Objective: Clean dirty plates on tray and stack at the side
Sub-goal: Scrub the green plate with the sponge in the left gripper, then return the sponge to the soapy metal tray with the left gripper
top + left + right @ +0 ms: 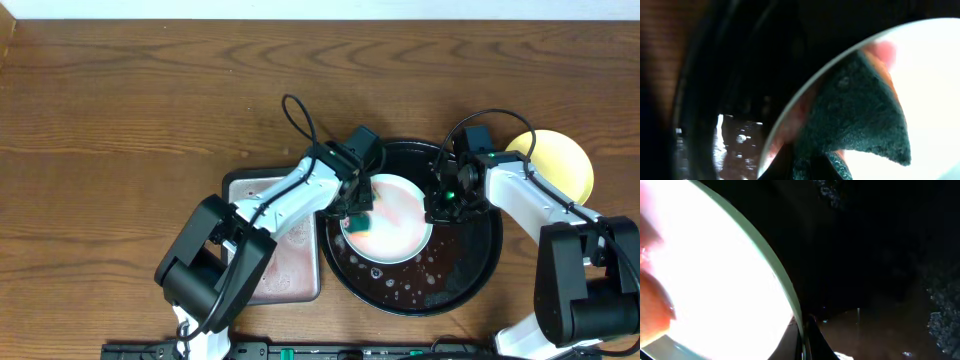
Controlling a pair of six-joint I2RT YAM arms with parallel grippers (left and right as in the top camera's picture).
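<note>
A pale mint-white plate (398, 228) with a pink-red smear lies in the black tray (478, 268), which holds soapy water. My left gripper (357, 216) is shut on a dark green sponge (855, 115) and presses it on the plate's left part (932, 90). My right gripper (436, 208) is shut on the plate's right rim; in the right wrist view the rim (785, 287) runs between its fingers (803, 342). A yellow plate (560, 165) lies on the table to the right of the tray. A second pale plate does not show.
A rectangular grey metal pan (290, 262) with a pinkish wet bottom lies just left of the tray, under my left arm. The tray's dark wet floor shows in both wrist views (737, 145) (880, 325). Bare wooden table lies behind and to the left.
</note>
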